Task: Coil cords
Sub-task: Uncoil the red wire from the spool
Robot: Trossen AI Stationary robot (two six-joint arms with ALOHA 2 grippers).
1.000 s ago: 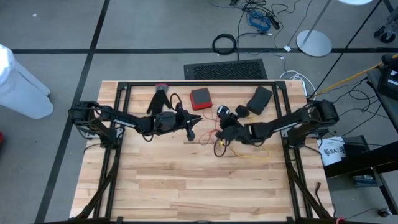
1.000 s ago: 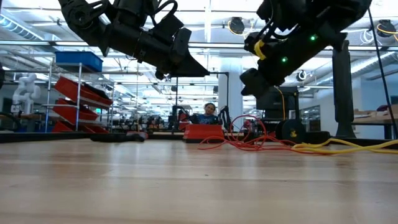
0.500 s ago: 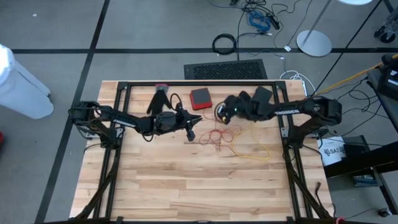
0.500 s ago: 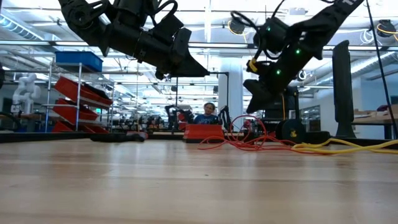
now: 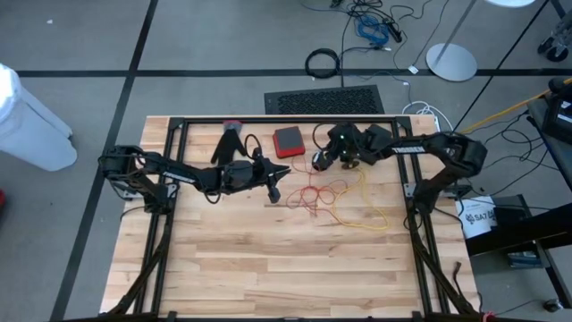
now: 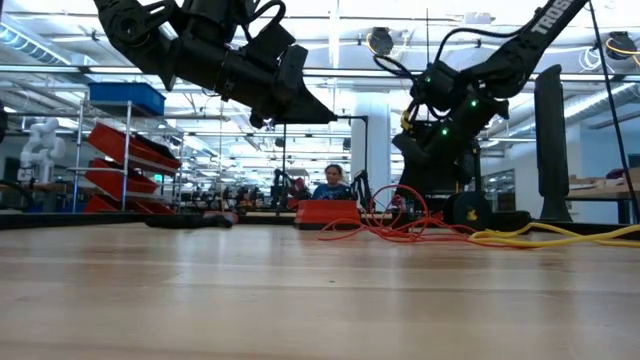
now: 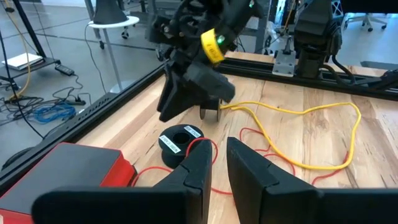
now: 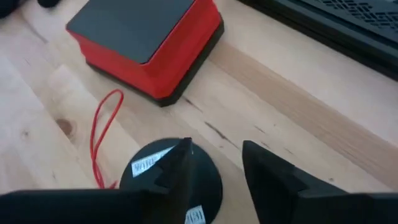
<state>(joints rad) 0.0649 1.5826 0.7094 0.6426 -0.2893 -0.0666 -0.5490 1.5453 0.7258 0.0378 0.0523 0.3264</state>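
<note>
Nearest the front of the tabletop [image 5: 268,259], bare wood planks are lying with nothing on them. Further in, the yellow cord [image 5: 365,201] is trailing in a loose, uncoiled loop, and just beside it the red cord [image 5: 313,195] is sprawling in tangled curls near the middle. The left pincer [image 5: 273,190] is hovering above the planks just beside that red tangle; its fingers [image 7: 249,171] are standing a narrow gap apart with nothing between them. Beyond the cords, the right pincer [image 8: 214,165] is hanging low over a small black spool [image 7: 179,138] with white labels, its fingers spread apart and clamped on nothing. The yellow cord's one end is running up to a second black spool behind that pincer. Near the spool, a red box [image 5: 288,141] with a dark top is sitting toward the far edge, and a black glove [image 5: 229,141] is lying farther along that edge
</note>
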